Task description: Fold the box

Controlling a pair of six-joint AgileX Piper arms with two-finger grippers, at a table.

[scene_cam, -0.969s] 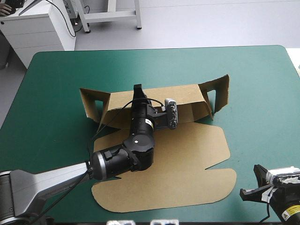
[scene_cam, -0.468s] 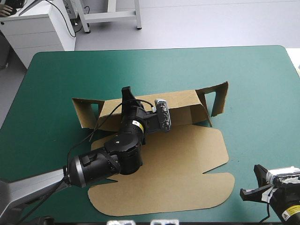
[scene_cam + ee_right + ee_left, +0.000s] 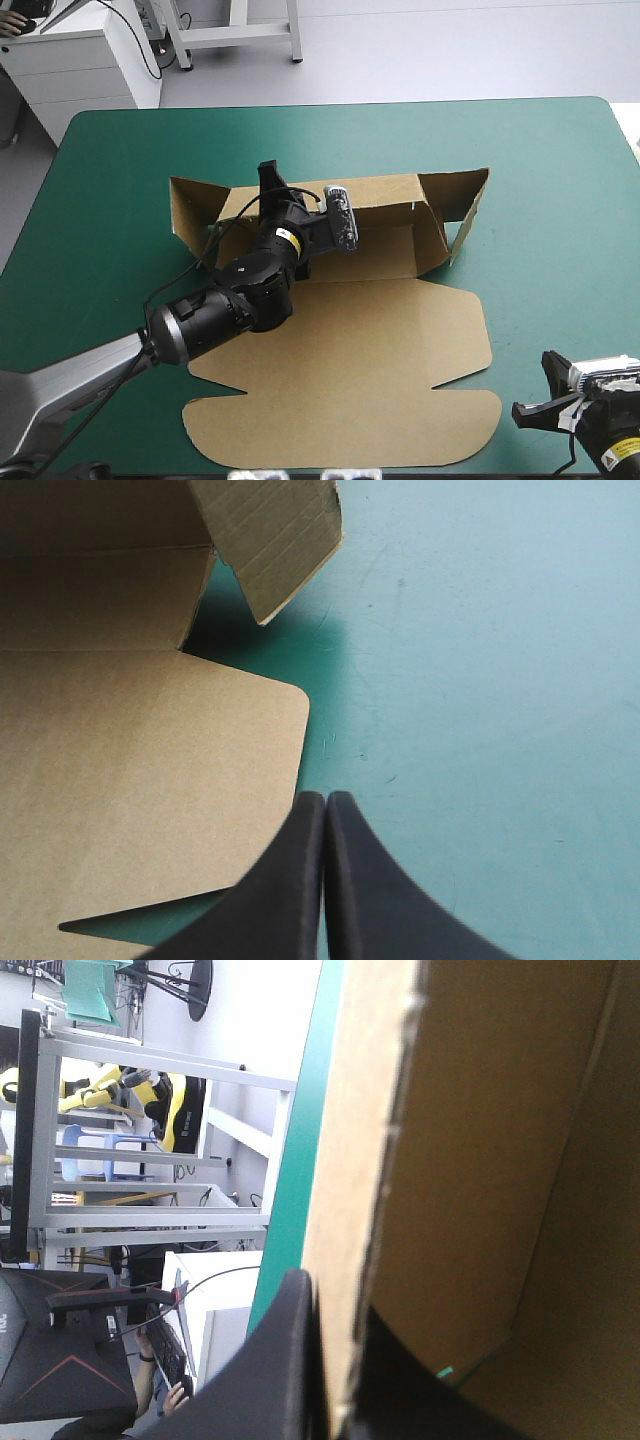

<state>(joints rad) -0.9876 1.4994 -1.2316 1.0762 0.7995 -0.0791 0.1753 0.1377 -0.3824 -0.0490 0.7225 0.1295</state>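
The brown box lies mid-table, its wide lid sheet flat toward the near edge. Its back wall stands raised along the far side. End flaps angle out at the left and right. My left gripper is shut on the top edge of that wall, left of its middle. In the left wrist view the board's edge runs between the black fingers of that gripper. My right gripper rests near the front right corner, shut and empty, just off the sheet's rounded corner.
Bare teal-green cover lies right of the box and beyond its back wall. The sheet's near edge comes close to the table's front edge. A white cabinet stands past the far left corner.
My left gripper moved left, then toward the far edge, taking the back wall with it. The wall now stands more upright, and the whole sheet has slid left and nearer. The right arm stayed still.
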